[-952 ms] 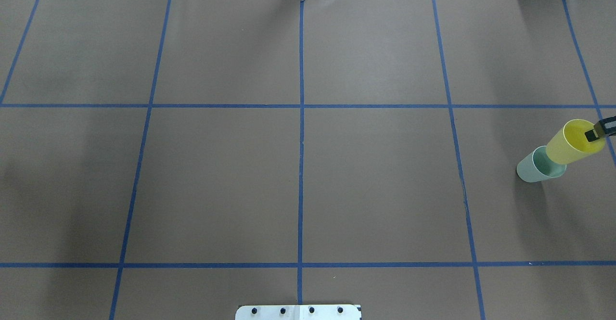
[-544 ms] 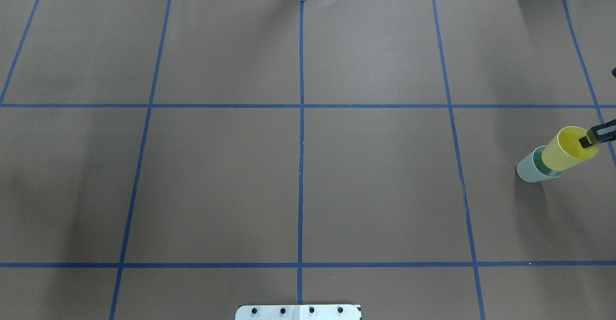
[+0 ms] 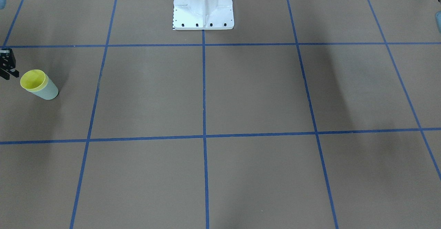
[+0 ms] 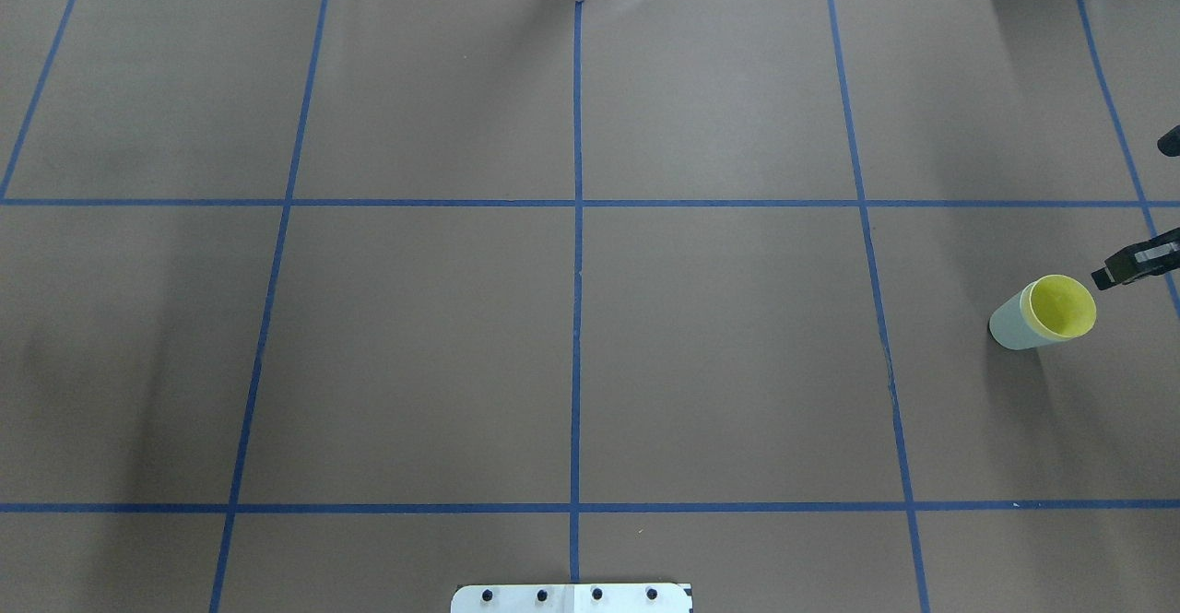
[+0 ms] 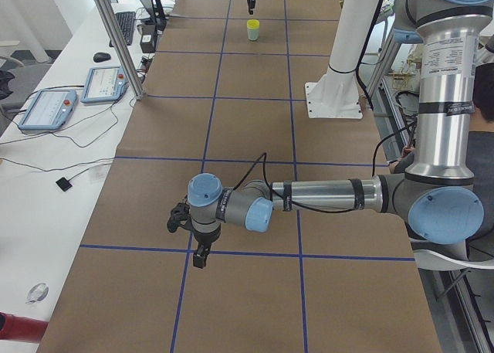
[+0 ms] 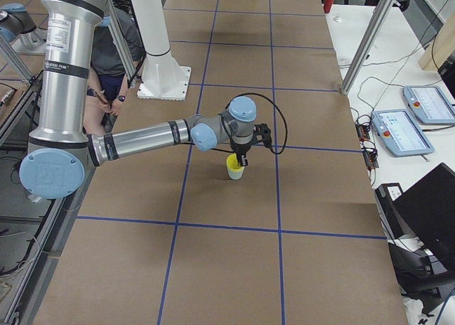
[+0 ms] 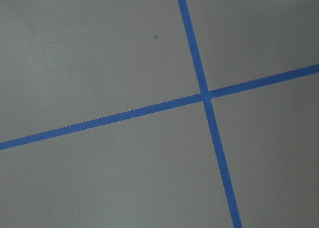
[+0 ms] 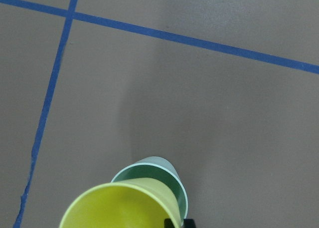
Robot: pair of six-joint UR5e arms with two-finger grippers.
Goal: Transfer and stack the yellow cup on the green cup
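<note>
At the robot's right-hand end of the brown surface point(image 4: 719, 355), the yellow cup point(image 4: 1063, 307) sits nested inside the green cup point(image 4: 1012, 325). Both stand upright, mouths open to the ceiling, long axes vertical and narrow bases down. Only the yellow rim shows above the green wall, and the yellow cup's interior shows just its own bare floor. The pair stands in the second square from the end of the middle row, marked off by blue tape lines point(image 4: 578, 226). The right tool point(image 3: 9, 74) hangs just beside and above the rim, its fingers apart and touching neither cup. Well away at the opposite end, the left tool point(image 5: 199, 254) points down near a tape crossing. Whether its fingers are apart or together I cannot tell from the one side view that shows it. Both cups have plain, smooth walls. Black lettering runs down the silver tube of the left arm point(image 5: 448, 67), too small to read.
</note>
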